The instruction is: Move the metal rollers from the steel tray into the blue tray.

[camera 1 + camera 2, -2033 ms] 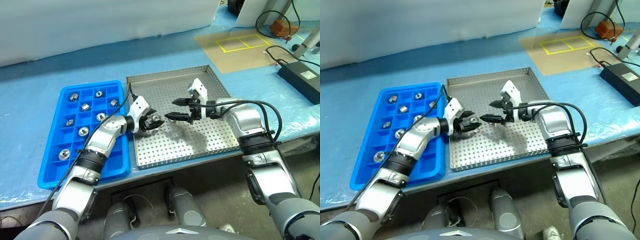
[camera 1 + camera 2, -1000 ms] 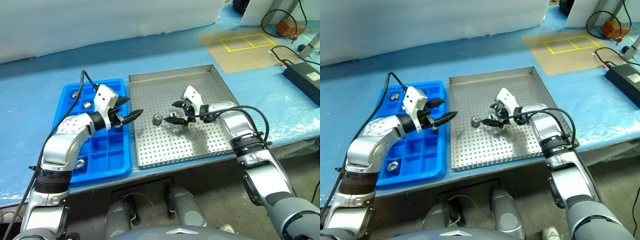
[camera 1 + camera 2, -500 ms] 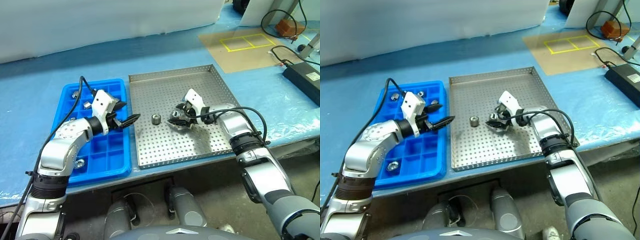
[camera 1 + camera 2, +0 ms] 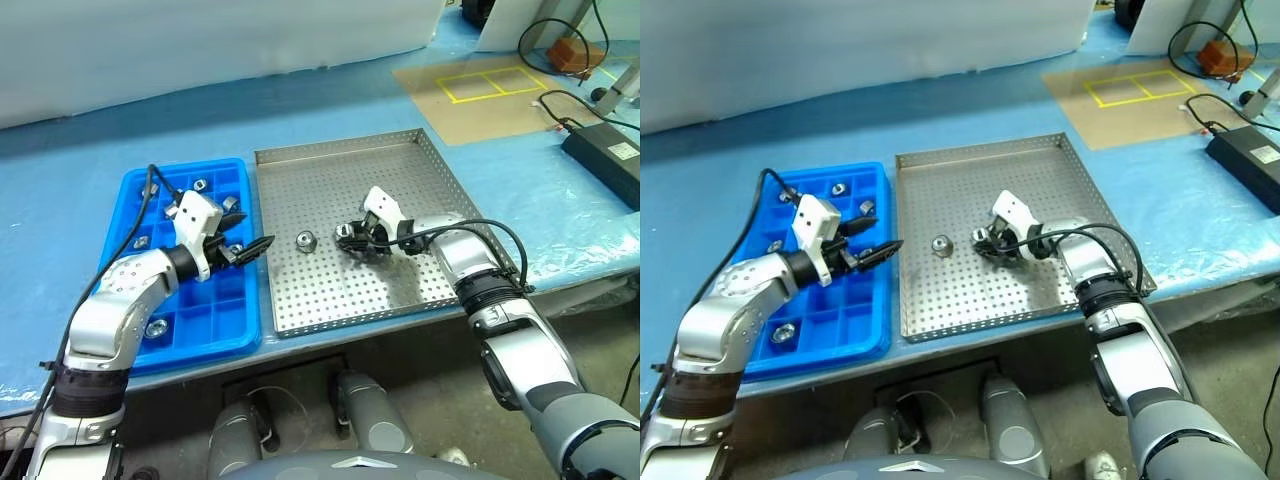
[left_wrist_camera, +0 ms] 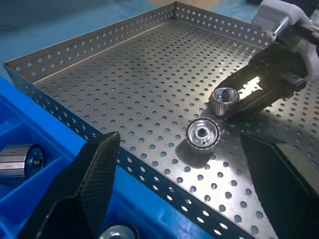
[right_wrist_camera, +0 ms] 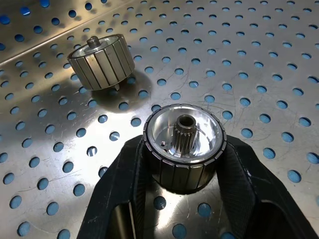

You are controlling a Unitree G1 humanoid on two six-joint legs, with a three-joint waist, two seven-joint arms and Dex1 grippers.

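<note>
One roller (image 6: pixel 183 147) half-hidden between right end effector (image 6: pixel 182 174) fingers.

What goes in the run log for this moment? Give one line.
right end effector: shut on roller | left end effector: open | loose roller: steel tray

A workshop or lab: blue-covered workbench (image 4: pixel 330 110), black power supply (image 4: pixel 603 150) with cables, yellow tape marks (image 4: pixel 485 80).
</note>
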